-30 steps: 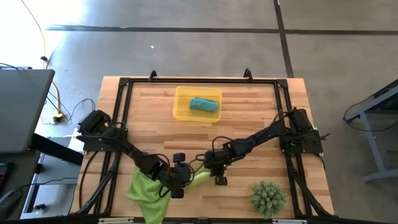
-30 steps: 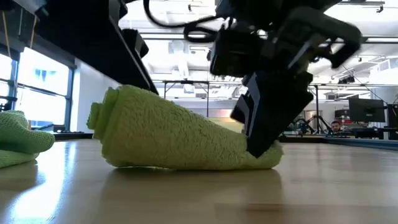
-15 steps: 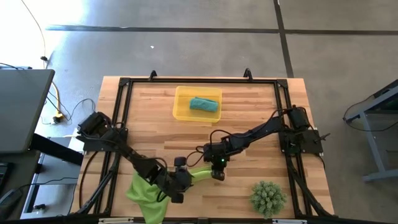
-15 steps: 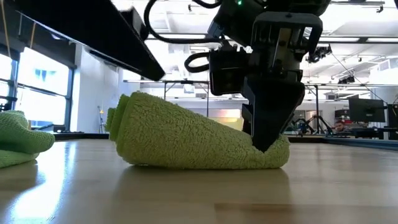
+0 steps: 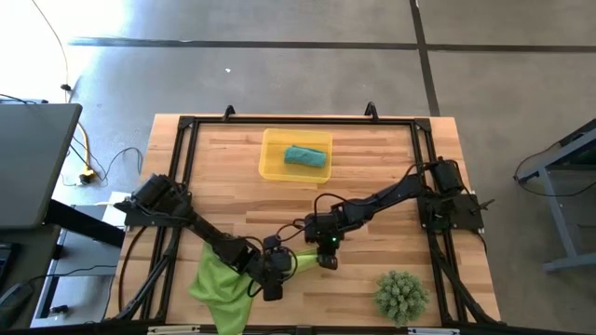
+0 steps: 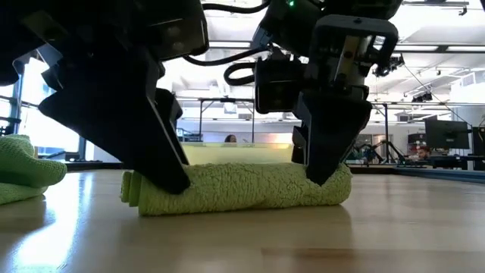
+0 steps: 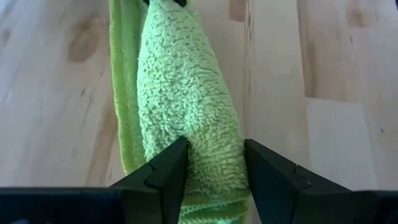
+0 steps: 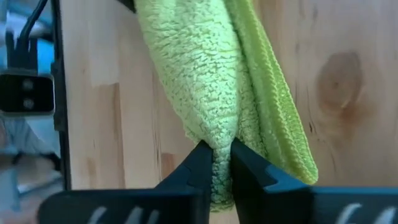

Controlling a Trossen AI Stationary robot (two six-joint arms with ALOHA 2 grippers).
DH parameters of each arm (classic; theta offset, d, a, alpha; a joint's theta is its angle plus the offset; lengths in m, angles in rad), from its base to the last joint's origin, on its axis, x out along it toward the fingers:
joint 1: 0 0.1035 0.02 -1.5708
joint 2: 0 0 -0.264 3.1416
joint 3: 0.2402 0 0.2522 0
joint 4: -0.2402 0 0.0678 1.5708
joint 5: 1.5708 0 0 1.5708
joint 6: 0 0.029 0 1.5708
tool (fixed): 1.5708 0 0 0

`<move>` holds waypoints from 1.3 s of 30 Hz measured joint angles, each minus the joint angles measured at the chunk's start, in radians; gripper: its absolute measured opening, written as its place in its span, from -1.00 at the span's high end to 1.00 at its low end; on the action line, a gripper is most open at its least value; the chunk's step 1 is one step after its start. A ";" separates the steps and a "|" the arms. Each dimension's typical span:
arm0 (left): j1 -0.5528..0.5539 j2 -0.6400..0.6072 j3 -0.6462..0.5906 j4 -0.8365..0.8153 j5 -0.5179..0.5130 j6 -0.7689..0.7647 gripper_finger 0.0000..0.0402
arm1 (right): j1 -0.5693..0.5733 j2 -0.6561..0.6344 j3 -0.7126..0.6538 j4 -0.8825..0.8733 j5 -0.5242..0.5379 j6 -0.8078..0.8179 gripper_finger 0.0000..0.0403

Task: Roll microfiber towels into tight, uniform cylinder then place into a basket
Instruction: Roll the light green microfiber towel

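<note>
Inspection of my two pincers, both at the rolled lime towel (image 5: pixel 300 260) near the table's (image 5: pixel 372 167) front edge, at about 6 o'clock from the table's centre. My left gripper (image 7: pixel 214 163) straddles one end of the roll (image 7: pixel 186 106); its fingers (image 7: pixel 165 171) stand apart with the cloth bulging between them and touching both inner faces, but it is part open, not closed on the roll. My right gripper (image 8: pixel 216 160) takes the opposite end, its fingers (image 8: pixel 198 163) nearly together and pinching a thin fold of the cloth (image 8: pixel 193 87). In the low view the roll (image 6: pixel 250 189) lies flat on the wood, the left gripper (image 6: pixel 163 171) at its left end and the right gripper (image 6: pixel 326 163) at its right end. A loose flap runs along one side of the roll. A second lime towel (image 5: pixel 219 287), unrolled and crumpled, lies at 8 o'clock from the roll, at the table's front edge. The basket (image 5: pixel 272 156) sits at 12 o'clock, well apart, toward the far edge, with a rolled teal towel (image 5: pixel 305 156) inside it. A spiky green plant (image 5: pixel 402 294) stands at 4 o'clock from the roll, near the front right corner.
</note>
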 joint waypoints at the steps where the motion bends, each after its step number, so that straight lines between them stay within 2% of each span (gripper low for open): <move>1: 0.000 0.003 0.000 0.002 0.001 -0.004 0.27 | -0.001 0.000 0.000 0.000 -0.011 -0.037 0.81; 10: 0.000 0.004 0.001 -0.022 0.013 -0.008 0.27 | 0.000 -0.055 -0.001 -0.077 -0.089 -0.236 0.37; 15: 0.000 0.004 0.001 -0.037 0.023 -0.009 0.27 | 0.036 -0.145 -0.001 -0.159 -0.073 -0.254 0.32; 17: 0.006 0.004 0.000 -0.037 0.025 -0.010 0.27 | 0.079 -0.161 -0.001 -0.134 -0.003 -0.272 0.32; 19: 0.013 0.004 0.000 -0.037 0.032 -0.016 0.27 | 0.135 -0.161 -0.001 -0.076 0.122 -0.335 0.32; 24: 0.026 0.004 0.000 -0.038 0.037 -0.017 0.27 | 0.266 -0.152 -0.006 0.024 0.528 -0.556 0.32; 26: 0.029 0.004 0.000 -0.038 0.039 -0.018 0.27 | 0.294 -0.142 -0.005 0.057 0.642 -0.594 0.32; 28: 0.031 0.004 -0.001 -0.034 0.047 -0.017 0.27 | 0.309 -0.126 -0.005 0.067 0.692 -0.609 0.32; 39: 0.032 0.005 -0.001 -0.031 0.053 -0.019 0.27 | 0.288 -0.009 -0.005 0.122 0.743 -0.588 0.32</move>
